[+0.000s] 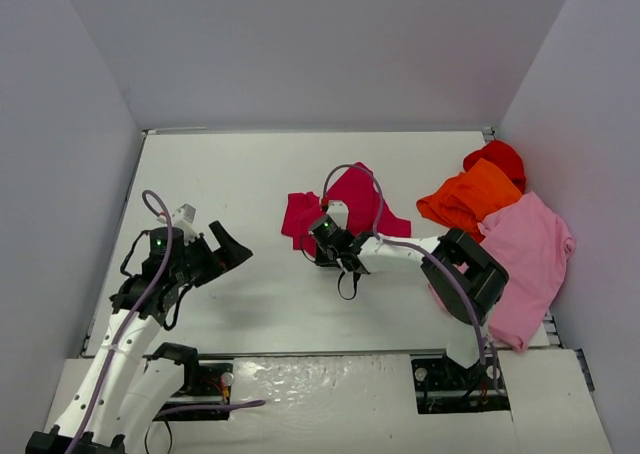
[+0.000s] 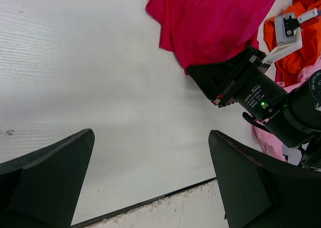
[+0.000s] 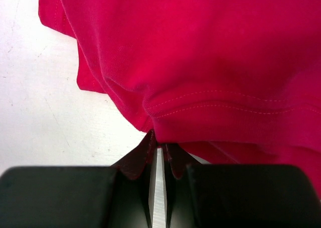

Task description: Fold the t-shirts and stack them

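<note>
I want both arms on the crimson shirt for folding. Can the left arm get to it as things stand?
Probably yes. Only bare table lies between the open left tool and the crimson shirt. The right tool pinches its near hem, so the left should aim elsewhere along the edge.

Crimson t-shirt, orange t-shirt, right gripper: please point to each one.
crimson t-shirt (image 1: 356,196), top external view, middle of the cloth.
orange t-shirt (image 1: 470,196), top external view, middle of the cloth.
right gripper (image 3: 158,146), right wrist view, between its fingertips.
</note>
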Available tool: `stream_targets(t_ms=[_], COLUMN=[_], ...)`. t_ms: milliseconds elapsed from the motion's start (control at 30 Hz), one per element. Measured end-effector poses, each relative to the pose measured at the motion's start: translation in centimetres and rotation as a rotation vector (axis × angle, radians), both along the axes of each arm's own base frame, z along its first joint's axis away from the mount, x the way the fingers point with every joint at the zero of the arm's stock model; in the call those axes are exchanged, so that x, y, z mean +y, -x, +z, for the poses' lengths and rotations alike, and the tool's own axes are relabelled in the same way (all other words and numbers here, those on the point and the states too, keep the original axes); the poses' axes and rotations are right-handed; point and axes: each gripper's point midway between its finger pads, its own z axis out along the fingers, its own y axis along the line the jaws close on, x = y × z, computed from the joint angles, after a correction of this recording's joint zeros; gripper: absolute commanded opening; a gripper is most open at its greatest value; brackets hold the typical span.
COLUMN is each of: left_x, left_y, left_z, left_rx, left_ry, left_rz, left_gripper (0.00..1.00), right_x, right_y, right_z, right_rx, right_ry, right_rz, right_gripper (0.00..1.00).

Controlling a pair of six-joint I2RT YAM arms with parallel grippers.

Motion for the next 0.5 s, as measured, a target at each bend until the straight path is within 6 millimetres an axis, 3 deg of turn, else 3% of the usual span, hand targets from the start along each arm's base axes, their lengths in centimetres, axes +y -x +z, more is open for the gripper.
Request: stream_targets(t_ms=[367, 500], left_x=[-0.2, -1.3], left_y=[-2.4, -5.0], left_z=[-3.2, -4.8], left_rx=[0.105, 0.155], left_ry=[-0.038, -0.056], left_rz=[-0.002, -0.035], left_gripper=[0.97, 0.97], right_x=[-0.6, -1.3], right_y=[0.0, 0.0], right_z=[0.6, 2.4], right_rx=[-0.009, -0.034], right_ry=[0.023, 0.025], right_rz=[-0.003, -0.017], right_gripper=[0.00, 0.00])
